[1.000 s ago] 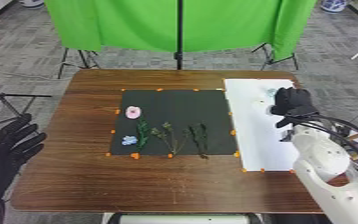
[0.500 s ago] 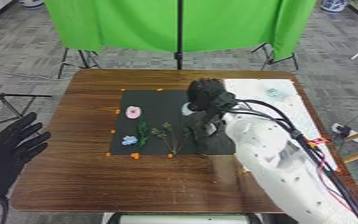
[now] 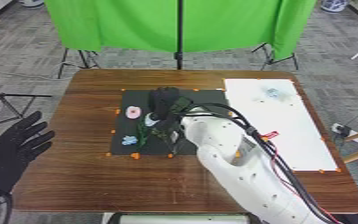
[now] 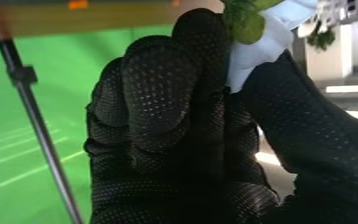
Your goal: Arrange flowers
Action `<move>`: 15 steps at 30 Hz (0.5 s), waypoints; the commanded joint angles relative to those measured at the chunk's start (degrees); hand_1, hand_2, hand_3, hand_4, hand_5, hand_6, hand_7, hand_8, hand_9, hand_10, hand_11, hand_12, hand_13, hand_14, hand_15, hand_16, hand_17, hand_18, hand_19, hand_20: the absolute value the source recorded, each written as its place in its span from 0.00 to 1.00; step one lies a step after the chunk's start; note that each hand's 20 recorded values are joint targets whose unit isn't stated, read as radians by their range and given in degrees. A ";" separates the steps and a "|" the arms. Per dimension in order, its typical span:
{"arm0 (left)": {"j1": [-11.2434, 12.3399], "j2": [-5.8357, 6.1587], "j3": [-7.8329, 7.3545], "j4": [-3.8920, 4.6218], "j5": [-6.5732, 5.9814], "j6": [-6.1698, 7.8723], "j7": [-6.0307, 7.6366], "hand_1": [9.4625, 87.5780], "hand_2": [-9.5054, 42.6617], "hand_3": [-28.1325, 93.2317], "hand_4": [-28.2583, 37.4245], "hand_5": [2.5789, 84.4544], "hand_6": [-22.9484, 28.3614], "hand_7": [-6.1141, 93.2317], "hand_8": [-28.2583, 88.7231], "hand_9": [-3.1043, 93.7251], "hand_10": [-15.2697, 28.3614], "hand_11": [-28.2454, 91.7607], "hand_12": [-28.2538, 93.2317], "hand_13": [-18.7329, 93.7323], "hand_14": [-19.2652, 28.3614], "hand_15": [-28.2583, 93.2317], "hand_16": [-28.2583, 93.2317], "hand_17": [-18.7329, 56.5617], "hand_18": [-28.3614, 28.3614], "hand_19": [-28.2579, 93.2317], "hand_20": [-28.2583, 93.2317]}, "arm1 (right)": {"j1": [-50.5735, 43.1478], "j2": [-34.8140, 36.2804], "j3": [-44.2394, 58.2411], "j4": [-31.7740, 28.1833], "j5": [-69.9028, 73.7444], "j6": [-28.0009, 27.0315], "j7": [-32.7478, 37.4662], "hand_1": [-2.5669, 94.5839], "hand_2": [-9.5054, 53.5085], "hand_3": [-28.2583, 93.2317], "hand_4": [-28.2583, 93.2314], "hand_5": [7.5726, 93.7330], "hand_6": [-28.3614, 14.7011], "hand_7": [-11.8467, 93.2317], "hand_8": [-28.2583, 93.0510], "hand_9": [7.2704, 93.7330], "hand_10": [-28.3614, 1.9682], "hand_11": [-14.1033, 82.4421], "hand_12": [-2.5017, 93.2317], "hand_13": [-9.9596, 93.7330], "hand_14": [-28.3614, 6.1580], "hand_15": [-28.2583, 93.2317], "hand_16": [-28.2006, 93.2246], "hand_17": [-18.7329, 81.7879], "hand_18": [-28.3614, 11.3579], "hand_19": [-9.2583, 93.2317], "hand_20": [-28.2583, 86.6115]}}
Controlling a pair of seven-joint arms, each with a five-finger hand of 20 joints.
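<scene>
White flower (image 4: 253, 54) sits pinched between thumb and fingers of the right robot hand (image 3: 164, 99).

In my head view, past the brown table (image 3: 60, 185), 1 black pole (image 3: 179, 30) before green cloth (image 3: 113, 25), tripod legs (image 3: 63, 65) beneath.

"What colours have you got on that charcoal mat (image 3: 127, 99)?"

"You've a pink flower (image 3: 134, 112), a pale blue flower (image 3: 129, 140) and green sprigs (image 3: 142, 132). Your white flower (image 4: 266, 42) has green leaves (image 4: 246, 27)."

"And your right hand (image 3: 164, 99)?"

"Black glove, dotted paler. Your table (image 3: 87, 187) is brown, wood-grained; your sheet (image 3: 273, 130), white; your backdrop (image 3: 122, 30), bright green; your tape marks (image 3: 135, 155), orange."
</scene>
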 commanded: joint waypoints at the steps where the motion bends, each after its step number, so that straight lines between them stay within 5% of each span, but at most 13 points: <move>1: -0.81 0.21 0.78 0.57 0.11 -0.65 -1.15 0.19 0.08 0.80 0.00 0.32 0.46 0.29 0.14 0.27 0.58 0.41 0.36 0.35 0.69 0.48 0.24 0.11 0.91 0.60 0.28 | 1.06 -1.96 -2.58 5.00 -4.58 3.46 0.88 0.52 0.00 0.93 0.00 0.79 0.69 0.50 0.15 0.96 0.87 0.35 0.53 0.91 0.80 0.66 0.49 0.50 0.29 0.86 0.59; 15: -1.57 -0.39 1.01 0.79 0.50 -1.06 -1.68 0.18 0.08 0.81 0.00 0.32 0.46 0.29 0.14 0.27 0.58 0.41 0.36 0.35 0.69 0.48 0.24 0.11 0.91 0.60 0.28 | 1.70 -2.93 -3.11 8.77 -12.50 7.84 0.06 0.49 0.00 0.91 0.00 0.72 0.69 0.53 0.14 0.92 0.86 0.34 0.53 0.86 0.81 0.67 0.50 0.48 0.30 0.84 0.59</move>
